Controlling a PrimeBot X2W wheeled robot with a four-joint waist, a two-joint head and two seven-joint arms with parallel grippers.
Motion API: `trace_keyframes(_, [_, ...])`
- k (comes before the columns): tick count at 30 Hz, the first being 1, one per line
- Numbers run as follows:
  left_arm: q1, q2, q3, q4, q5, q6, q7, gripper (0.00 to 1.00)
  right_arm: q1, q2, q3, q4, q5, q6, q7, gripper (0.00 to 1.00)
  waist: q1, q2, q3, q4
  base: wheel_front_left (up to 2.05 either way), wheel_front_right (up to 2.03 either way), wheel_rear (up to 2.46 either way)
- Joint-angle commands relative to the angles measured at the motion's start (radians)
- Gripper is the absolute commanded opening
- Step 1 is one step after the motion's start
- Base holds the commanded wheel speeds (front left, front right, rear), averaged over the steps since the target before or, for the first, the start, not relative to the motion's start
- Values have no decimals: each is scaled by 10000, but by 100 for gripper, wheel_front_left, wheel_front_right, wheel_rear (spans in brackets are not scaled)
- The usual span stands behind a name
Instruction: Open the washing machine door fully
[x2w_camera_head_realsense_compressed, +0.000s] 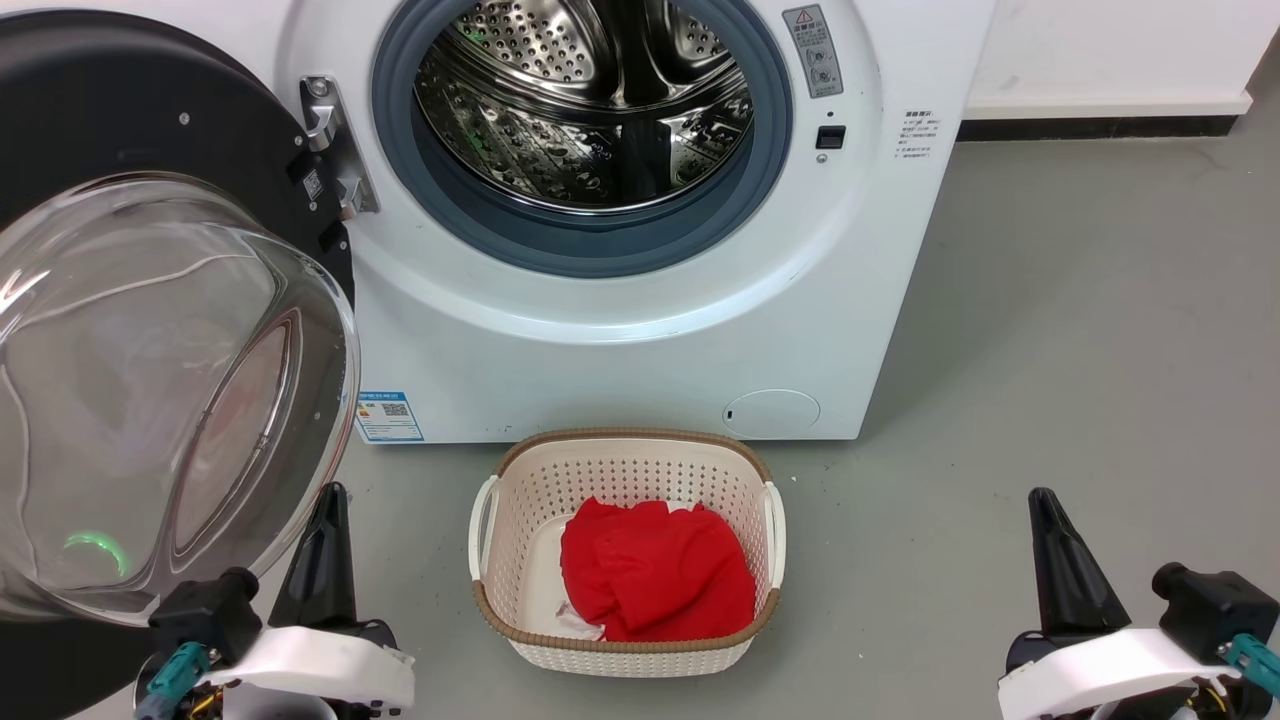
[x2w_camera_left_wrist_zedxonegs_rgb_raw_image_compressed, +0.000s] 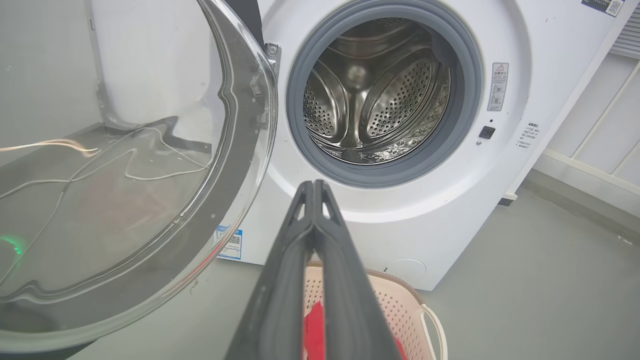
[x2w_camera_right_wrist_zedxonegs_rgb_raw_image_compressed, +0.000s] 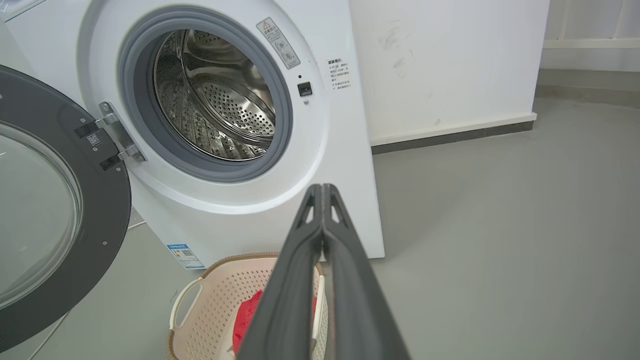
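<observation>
Late stage of the door-opening task. The washing machine door (x2w_camera_head_realsense_compressed: 170, 380) stands swung out on its hinge (x2w_camera_head_realsense_compressed: 335, 150) to the robot's left, its black inner rim and bulging glass bowl turned towards us, and the drum opening (x2w_camera_head_realsense_compressed: 585, 100) lies fully exposed. We judge the opening done, or all but done; whether the hinge allows further travel cannot be told from these views. The left gripper (x2w_camera_left_wrist_zedxonegs_rgb_raw_image_compressed: 313, 192) has its fingers pressed together on nothing and sits low, just beside the bowl's lower edge in the head view but not touching it. The right gripper (x2w_camera_right_wrist_zedxonegs_rgb_raw_image_compressed: 322, 192) is likewise closed and empty, well apart from the door. If any swing remains, we would expect the next move to call for a sideways push by the left fingers against the black rim, away from the drum, and not against the glass. On the floor (x2w_camera_head_realsense_compressed: 1050, 350), between the two grippers and just before the machine, stands a pale basket (x2w_camera_head_realsense_compressed: 520, 470) holding a red cloth (x2w_camera_head_realsense_compressed: 655, 580). It lies clear of the door's arc, though a low reach towards the machine would have to pass over it.
</observation>
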Motion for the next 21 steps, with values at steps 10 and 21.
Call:
trace_keyframes(10, [-312,34,4,-62,-2153,-7,471,0,-428,-70,-107,45,2210,-1,443,0,0,0,-7,-1,0,0,0])
trace_keyframes(21, [-391,19,28,52,-3946,-11,909,0,-587,-96,-191,191,4033,-2,831,0,0,0,-13,-3,0,0,0])
